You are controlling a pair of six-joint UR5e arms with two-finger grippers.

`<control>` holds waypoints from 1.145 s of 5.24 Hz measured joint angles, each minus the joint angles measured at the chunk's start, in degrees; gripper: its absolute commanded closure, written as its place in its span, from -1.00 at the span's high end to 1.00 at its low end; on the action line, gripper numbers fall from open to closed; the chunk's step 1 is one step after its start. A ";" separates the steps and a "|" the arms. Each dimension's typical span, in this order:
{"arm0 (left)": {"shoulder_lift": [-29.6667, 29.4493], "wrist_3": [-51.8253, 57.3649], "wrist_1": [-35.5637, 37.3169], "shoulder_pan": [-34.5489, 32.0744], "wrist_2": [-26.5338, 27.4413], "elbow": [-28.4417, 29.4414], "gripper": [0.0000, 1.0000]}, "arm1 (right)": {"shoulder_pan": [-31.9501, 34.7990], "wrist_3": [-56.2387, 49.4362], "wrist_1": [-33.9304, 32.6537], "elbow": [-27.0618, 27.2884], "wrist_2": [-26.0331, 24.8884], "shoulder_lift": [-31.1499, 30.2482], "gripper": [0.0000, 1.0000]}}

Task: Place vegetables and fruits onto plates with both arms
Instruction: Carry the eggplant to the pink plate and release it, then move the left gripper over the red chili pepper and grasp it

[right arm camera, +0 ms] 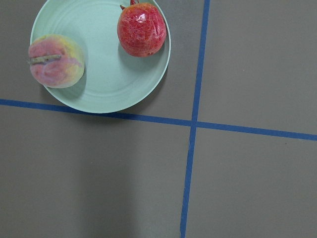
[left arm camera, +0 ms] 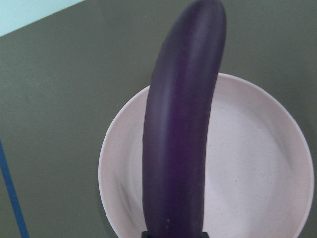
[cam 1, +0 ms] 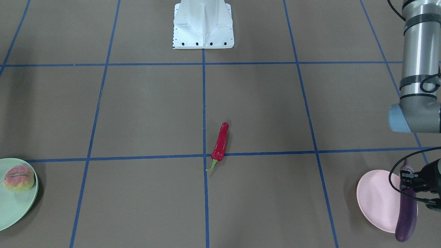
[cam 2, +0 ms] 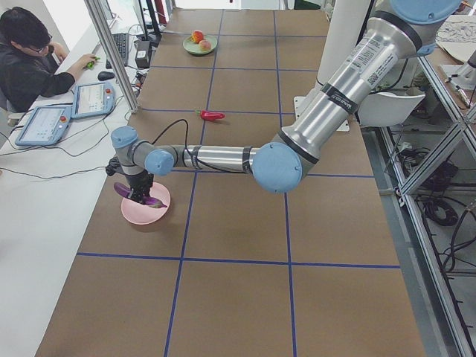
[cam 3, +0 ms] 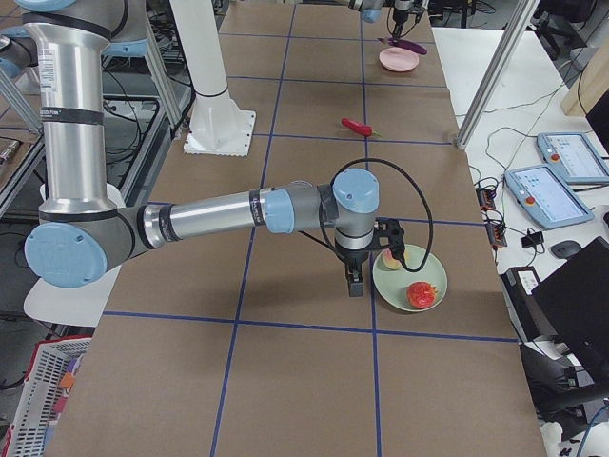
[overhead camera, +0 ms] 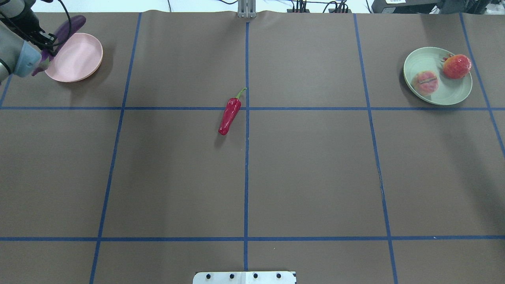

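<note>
2 grippers are at work, 1 at each end of the table (overhead camera: 315, 177). The left gripper (cam 1: 410, 181), at the lower right of the front-facing view, is clamped across the eggplant (cam 1: 406, 213) near that fruit's upper end. The eggplant hangs lengthwise over the right part of the pink plate (cam 1: 373, 199), and its rounded end reaches past the plate's lower rim. Whether it touches the plate cannot be told. In the left wrist view it runs from the bottom centre up across the plate and beyond the upper rim.

The right gripper (cam 3: 355, 281) shows only in the right side view. It points down just left of the green plate (cam 3: 392, 284), and its opening cannot be told.

On that plate, at the upper right of the overhead view, the peach (overhead camera: 425, 82) lies left and the pomegranate (overhead camera: 457, 66) sits at the upper right rim.

The chili pepper (overhead camera: 230, 114) lies mid-table across a blue tape line (overhead camera: 177, 108), well apart from both plates.
</note>
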 measured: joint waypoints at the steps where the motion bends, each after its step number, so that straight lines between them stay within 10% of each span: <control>1: 0.39 -2.16 -2.14 1.51 0.07 0.12 0.99 | -0.03 0.06 0.00 0.02 0.00 0.20 1.00; 6: -2.06 -30.79 5.20 11.02 -2.72 -20.99 1.00 | -0.22 0.25 0.00 0.16 0.16 0.40 1.00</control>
